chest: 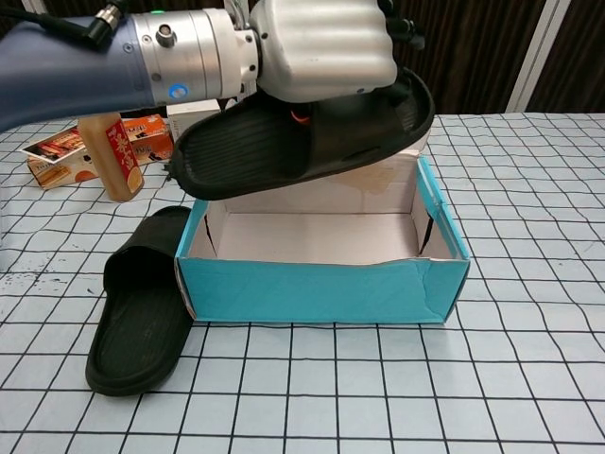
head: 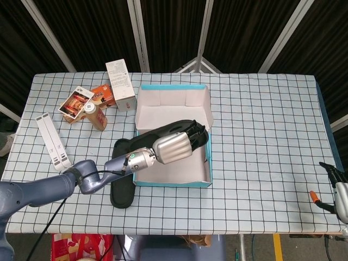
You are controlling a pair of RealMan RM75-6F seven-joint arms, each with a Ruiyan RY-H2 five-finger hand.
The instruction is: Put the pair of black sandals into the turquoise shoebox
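My left hand (head: 173,148) (chest: 321,45) grips one black sandal (chest: 293,142) (head: 174,130) and holds it just above the open turquoise shoebox (chest: 321,288) (head: 208,155), sole side down, lengthwise over the box's inside. The other black sandal (chest: 142,303) (head: 122,193) lies flat on the table, touching the box's left wall. My right hand (head: 338,190) hangs off the table's right edge with its fingers apart and nothing in it; the chest view does not show it.
At the back left stand a bottle (chest: 106,142) (head: 97,116), a white carton (head: 120,84) (chest: 194,132) and small printed boxes (head: 81,100) (chest: 57,156). A white strip (head: 51,140) lies at the left edge.
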